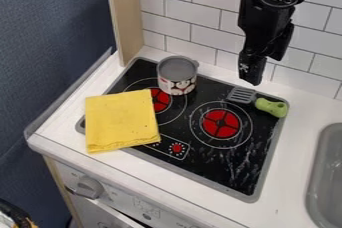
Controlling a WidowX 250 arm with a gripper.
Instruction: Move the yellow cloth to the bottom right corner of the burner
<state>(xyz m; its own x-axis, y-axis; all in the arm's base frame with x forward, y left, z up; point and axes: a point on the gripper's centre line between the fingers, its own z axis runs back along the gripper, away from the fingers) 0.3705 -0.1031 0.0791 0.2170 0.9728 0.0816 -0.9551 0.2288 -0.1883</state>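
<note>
Yellow cloth over stove's front-left corner, can on its back left, green-handled spatula back right, gripper above its back edge, can't tell if open.

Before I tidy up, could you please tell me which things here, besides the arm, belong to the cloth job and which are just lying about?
For the job:
yellow cloth
black stovetop, whose bottom right corner is the goal

Just lying about:
small pot at the back
green-handled spatula
</note>
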